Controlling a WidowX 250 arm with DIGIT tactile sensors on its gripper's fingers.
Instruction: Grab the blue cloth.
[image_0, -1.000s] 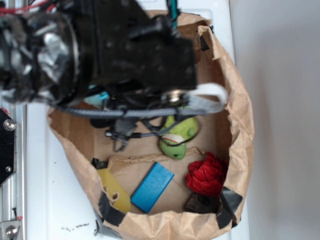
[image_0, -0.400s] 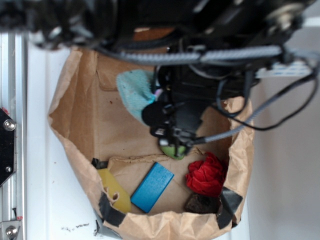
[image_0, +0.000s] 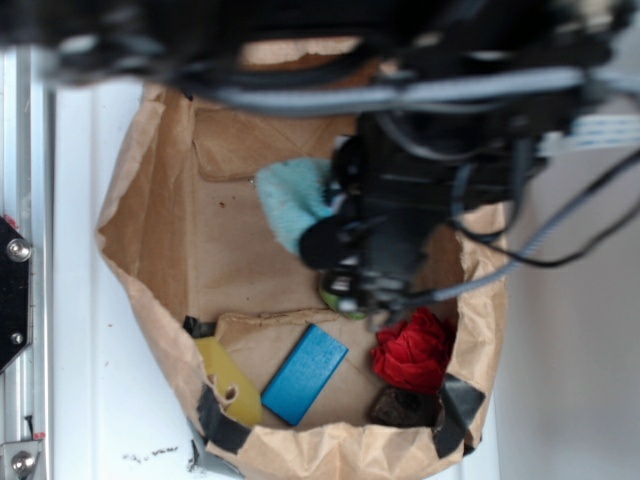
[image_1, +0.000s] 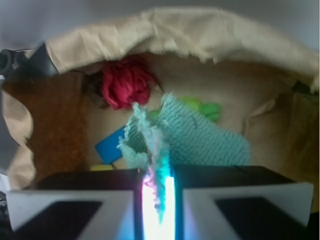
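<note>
White surface (image_0: 110, 400) carries a brown paper bag (image_0: 150, 170), top rolled down into a shallow open tub, rim patched with black tape (image_0: 215, 425). Small black marks on the surface near the bag's lower left. On the bag floor: blue rectangular block (image_0: 305, 373), yellow flat piece (image_0: 228, 378) touching the tape, red fabric bundle (image_0: 412, 350), dark brown lump (image_0: 402, 407) just below it, green plush toy (image_1: 202, 107) partly hidden.

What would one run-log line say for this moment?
gripper: shut on blue cloth | cloth: pinched at edge, hanging | setting: paper bag | nearby: red bundle, blue block
</note>
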